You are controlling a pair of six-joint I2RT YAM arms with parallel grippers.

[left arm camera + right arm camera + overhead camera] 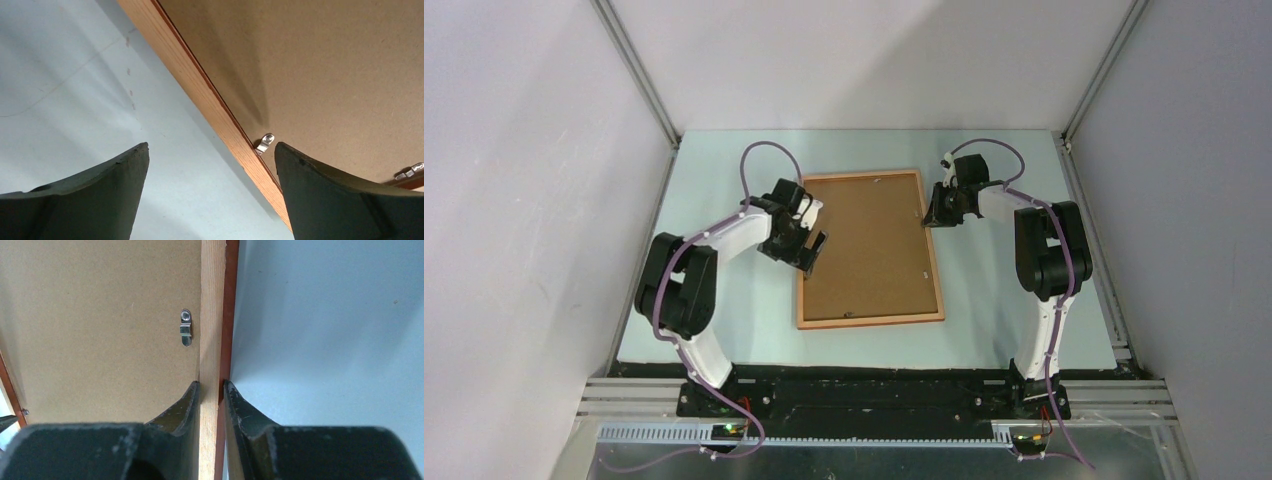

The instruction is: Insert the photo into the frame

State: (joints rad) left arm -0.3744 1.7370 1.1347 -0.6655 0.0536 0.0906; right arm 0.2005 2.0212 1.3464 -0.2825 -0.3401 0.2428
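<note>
Frame (871,320) back-up, right claw (210,386) gripping edge

Flat on the table (724,335), midway across: the frame (870,320), with the backing board (869,245) inside its rails. Above the frame's left rail, halfway along: the left gripper (816,253), a clip (265,142) just inside. Astride the frame's right rail, toward its far corner: the right gripper (931,218), one finger either side.

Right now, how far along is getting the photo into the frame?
Done, apparently: backing board sits in the face-down frame; the photo is hidden. In hand: right gripper pinches the right rail, left gripper open over the left rail. Probably left: securing clips, releasing.
</note>
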